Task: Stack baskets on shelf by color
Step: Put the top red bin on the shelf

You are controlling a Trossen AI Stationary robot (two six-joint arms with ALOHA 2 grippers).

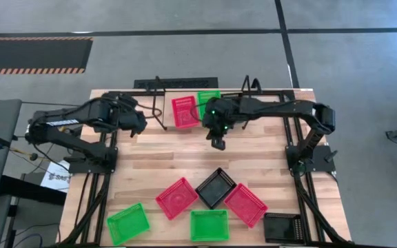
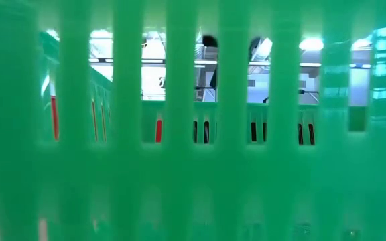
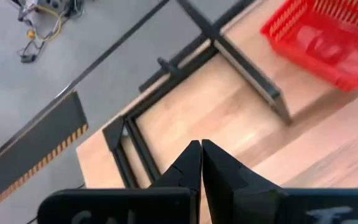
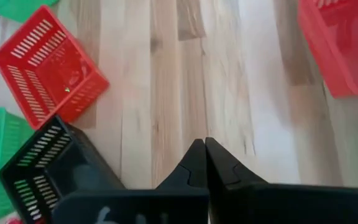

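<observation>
From above, the shelf (image 1: 185, 93) stood at the far edge of the table (image 1: 185, 162), with a red basket (image 1: 185, 111) and a green basket (image 1: 208, 98) side by side on it. The left gripper (image 1: 142, 122) hung just beside the shelf's left wire upright, and the right gripper (image 1: 217, 142) hovered over bare planks in front of the two shelved baskets. Nearer the front edge lay the rest: two green baskets (image 1: 128, 222), two red ones (image 1: 177, 197) and two black ones (image 1: 216, 187), loosely clustered and some touching. The low view was filled by the slotted wall of a green basket (image 2: 179, 134) right against the lens; little could be told through its slots. The left wrist view showed the left gripper (image 3: 201, 163) with fingers pressed together and holding nothing, above the table corner, the red basket (image 3: 328, 37) farther off. The right wrist view showed the right gripper (image 4: 204, 162) likewise closed and empty over the wood, a red basket (image 4: 48, 65) and a black basket (image 4: 55, 165) lying beyond it.
</observation>
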